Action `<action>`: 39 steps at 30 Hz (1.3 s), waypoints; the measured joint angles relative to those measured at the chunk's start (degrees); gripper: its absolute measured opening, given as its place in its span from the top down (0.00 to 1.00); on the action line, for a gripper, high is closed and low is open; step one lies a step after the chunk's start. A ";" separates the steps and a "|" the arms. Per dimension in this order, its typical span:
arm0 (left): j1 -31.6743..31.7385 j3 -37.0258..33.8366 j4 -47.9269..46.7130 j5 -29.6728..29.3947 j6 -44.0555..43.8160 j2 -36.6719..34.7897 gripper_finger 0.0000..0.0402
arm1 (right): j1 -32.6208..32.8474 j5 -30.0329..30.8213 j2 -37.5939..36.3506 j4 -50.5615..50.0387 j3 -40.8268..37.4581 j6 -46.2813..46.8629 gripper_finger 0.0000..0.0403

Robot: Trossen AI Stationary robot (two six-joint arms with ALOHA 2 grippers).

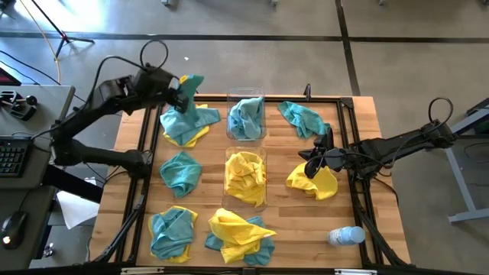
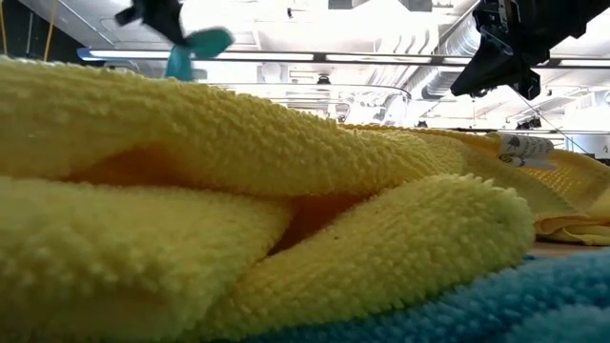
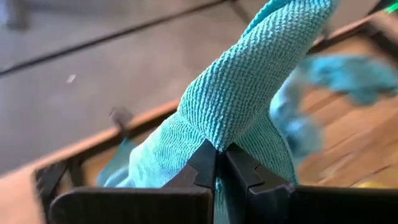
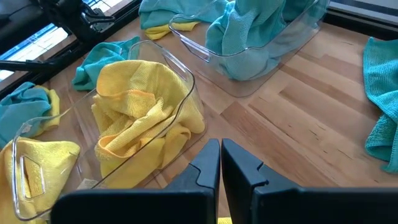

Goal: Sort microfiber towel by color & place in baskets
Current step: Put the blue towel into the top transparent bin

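My left gripper (image 1: 186,92) is shut on a teal towel (image 1: 192,81) above the table's far-left corner, over a teal-and-yellow pile (image 1: 186,126). My right gripper (image 1: 312,163) is shut and holds nothing; it hovers over the far-left edge of a loose yellow towel (image 1: 315,183) right of the baskets. The low view shows it raised (image 2: 496,67). The far basket (image 1: 246,98) holds teal towels and the near basket (image 1: 245,153) holds yellow ones. In the right wrist view both baskets (image 4: 186,74) lie beyond the shut fingers (image 4: 221,163). My left gripper pinches a bunched fold of the teal towel (image 3: 219,134) between its two fingers, which show closed on it in the left wrist view. The cloth is raised above the table (image 2: 195,46). Whether its lower end rests on the pile below, I cannot tell.
Loose towels lie around the baskets: teal at far right (image 1: 302,116), teal at middle left (image 1: 180,173), teal on yellow at near left (image 1: 172,233), yellow on teal at near centre (image 1: 238,231). A clear bottle (image 1: 345,235) lies near right. Black frame rails (image 1: 350,145) border the table.
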 joint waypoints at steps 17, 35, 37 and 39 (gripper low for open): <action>-9.68 32.45 4.89 8.98 9.82 25.29 1.00 | -0.01 0.01 0.00 0.02 0.00 -0.01 0.97; -4.62 33.63 3.60 6.62 18.88 44.74 1.00 | -0.02 -0.01 0.00 0.02 0.00 1.57 0.97; -3.64 33.63 3.64 9.65 19.29 46.74 1.00 | -0.01 -0.01 0.00 -0.01 0.00 1.99 0.97; -3.24 33.63 3.85 14.55 19.27 49.06 1.00 | 0.00 -0.01 0.09 -0.03 0.00 2.01 0.97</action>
